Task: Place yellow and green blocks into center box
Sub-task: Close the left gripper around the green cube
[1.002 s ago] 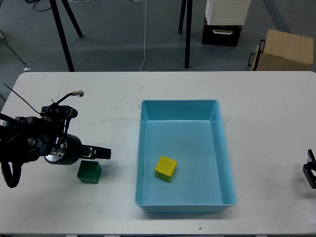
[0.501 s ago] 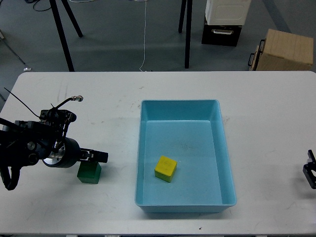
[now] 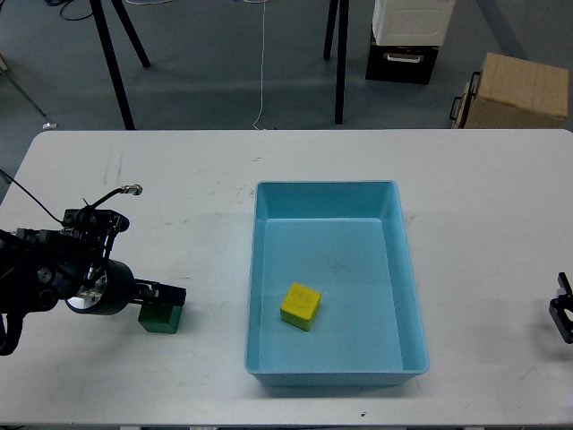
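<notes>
The green block (image 3: pixel 161 319) sits on the white table left of the blue box (image 3: pixel 327 187). My left gripper (image 3: pixel 168 294) hovers right over the block's top far edge, hiding part of it. Its fingers show as one dark bar, so I cannot tell whether they are open or shut. The yellow block (image 3: pixel 300 305) lies inside the box, on its floor near the front left. Only a small dark part of my right gripper (image 3: pixel 562 311) shows at the right edge of the view, well away from both blocks.
The box's left wall (image 3: pixel 252 278) stands a short way right of the green block. Beyond the table's far edge (image 3: pixel 295 132) are black stand legs (image 3: pixel 115 63), a cardboard box (image 3: pixel 515 90) and a black-and-white case (image 3: pixel 407 36).
My left gripper has moved left and toward me, down over the green block. The block, the box and the right arm have not moved.
</notes>
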`<state>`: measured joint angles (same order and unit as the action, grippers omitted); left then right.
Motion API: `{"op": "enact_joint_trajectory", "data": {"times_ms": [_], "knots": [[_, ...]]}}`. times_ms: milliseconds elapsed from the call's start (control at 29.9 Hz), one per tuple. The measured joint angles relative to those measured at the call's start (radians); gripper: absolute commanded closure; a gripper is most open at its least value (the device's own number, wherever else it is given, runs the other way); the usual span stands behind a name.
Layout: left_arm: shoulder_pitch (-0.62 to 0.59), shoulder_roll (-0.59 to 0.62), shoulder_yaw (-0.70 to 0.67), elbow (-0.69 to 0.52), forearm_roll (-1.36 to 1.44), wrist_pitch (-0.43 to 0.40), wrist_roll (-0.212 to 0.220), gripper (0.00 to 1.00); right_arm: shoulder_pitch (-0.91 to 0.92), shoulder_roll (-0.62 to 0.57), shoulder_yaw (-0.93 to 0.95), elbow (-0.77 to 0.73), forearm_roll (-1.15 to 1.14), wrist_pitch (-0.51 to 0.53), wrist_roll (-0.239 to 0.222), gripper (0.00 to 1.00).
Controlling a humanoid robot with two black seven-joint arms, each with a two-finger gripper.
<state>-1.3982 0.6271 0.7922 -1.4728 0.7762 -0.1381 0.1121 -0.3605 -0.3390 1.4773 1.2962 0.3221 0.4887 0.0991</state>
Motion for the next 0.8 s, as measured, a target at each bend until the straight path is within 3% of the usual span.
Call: {"op": "enact_joint_trajectory", "data": {"times_ms": [200, 801], "knots": [[0.001, 0.033, -0.001, -0.023, 0.051, -0.005, -0.046, 0.01, 0.000, 0.000, -0.001, 0.000, 0.000, 0.000, 0.000, 0.00], [0.008, 0.066, -0.002, -0.060, 0.075, -0.001, -0.082, 0.07, 0.000, 0.000, -0.007, 0.000, -0.001, 0.000, -0.001, 0.00]]}}
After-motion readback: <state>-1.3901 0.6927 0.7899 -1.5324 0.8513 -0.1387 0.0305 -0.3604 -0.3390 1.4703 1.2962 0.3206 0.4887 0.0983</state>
